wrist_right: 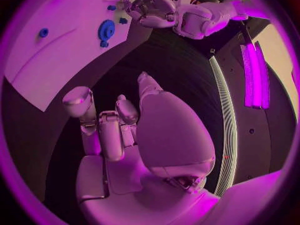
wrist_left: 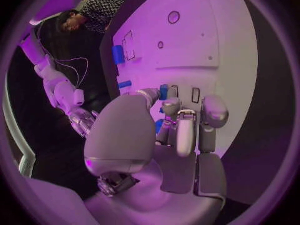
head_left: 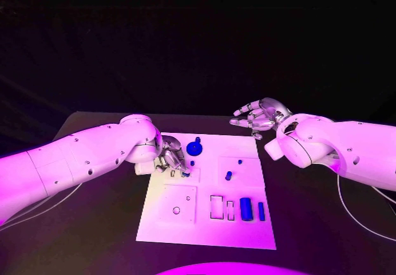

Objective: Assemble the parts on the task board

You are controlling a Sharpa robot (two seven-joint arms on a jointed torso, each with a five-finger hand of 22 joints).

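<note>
Fingers (wrist_left: 178, 130) of the left hand (head_left: 169, 157) curl onto a small blue part (wrist_left: 164, 92) above the task board (head_left: 239, 229); whether clamped, we cannot tell. Right hand (head_left: 260, 114) fingers spread, empty. We judge assembly early: loose parts (head_left: 246, 207) lie beyond.

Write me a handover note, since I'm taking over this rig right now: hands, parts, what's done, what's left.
Left hand: above the white board's far left part, fingers curled at a small blue piece; whether it grips it, I cannot tell.
Right hand: raised beyond the board's far right corner, fingers apart, holding nothing.
Parts: blue gear at the board's far edge; two small blue pegs mid-board; two blue bars near the right front.
Done: cannot tell how much is assembled.
Left: the bars lie beside an open slot, apparently still to be placed.
</note>
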